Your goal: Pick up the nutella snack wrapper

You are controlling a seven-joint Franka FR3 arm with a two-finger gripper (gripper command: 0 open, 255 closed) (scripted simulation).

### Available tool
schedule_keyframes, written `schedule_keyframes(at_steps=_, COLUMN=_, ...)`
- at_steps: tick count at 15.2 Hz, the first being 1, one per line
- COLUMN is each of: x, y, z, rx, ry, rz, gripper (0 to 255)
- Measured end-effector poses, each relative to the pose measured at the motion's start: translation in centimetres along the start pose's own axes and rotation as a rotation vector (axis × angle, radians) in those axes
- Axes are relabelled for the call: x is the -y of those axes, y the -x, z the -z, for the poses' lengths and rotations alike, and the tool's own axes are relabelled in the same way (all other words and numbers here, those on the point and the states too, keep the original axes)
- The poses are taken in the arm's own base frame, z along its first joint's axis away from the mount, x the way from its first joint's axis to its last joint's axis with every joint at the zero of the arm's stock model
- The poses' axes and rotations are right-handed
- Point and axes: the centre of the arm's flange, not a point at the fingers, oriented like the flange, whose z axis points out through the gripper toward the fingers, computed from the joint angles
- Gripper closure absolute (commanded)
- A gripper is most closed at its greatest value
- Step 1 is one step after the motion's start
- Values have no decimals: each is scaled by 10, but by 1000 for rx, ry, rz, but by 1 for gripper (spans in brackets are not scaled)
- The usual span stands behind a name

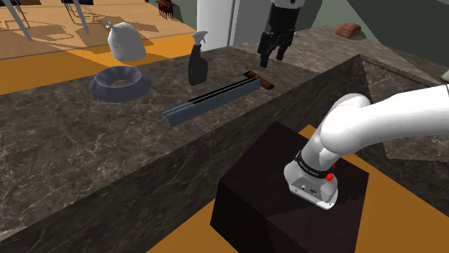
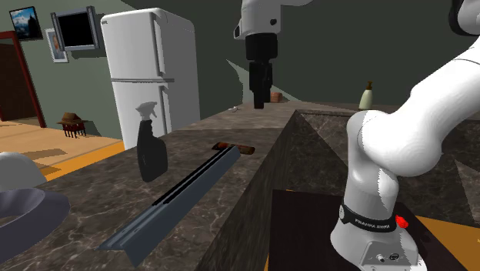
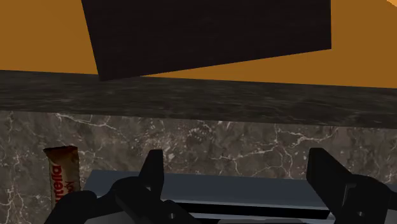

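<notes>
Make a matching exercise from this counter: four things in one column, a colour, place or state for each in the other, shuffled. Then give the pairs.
Things
1. spray bottle
2. snack wrapper
3. ring-shaped dish
4. hand

Descriptions
A. open, hanging above the counter
B. grey, resting on the counter
C. brown, lying flat by the end of the long rail
D. black, standing upright on the counter

Pairs: 1-D, 2-C, 3-B, 4-A
</notes>
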Motion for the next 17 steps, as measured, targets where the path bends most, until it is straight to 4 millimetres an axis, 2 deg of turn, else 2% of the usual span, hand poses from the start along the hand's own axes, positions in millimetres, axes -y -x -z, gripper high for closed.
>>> schedule_keyframes(at_steps=2, x=-4, y=-2, z=-2, rx=-1, ry=-1, rz=-1, gripper=0)
schedule_keyframes(at_steps=4, x=-18, y=-12, z=-14, rx=-3, ry=-2, rz=-5, gripper=0)
schedule_keyframes(at_steps=9, x=-61, y=-43, z=-46, rx=-11, ry=-8, rz=-14, gripper=0)
schedule_keyframes(at_steps=14, x=-113, y=-73, z=-82, rx=-20, ry=-13, rz=-24, gripper=0)
schedule_keyframes(at_steps=17, x=-136, y=-94, z=-105, rx=-26, ry=-16, rz=-29, gripper=0)
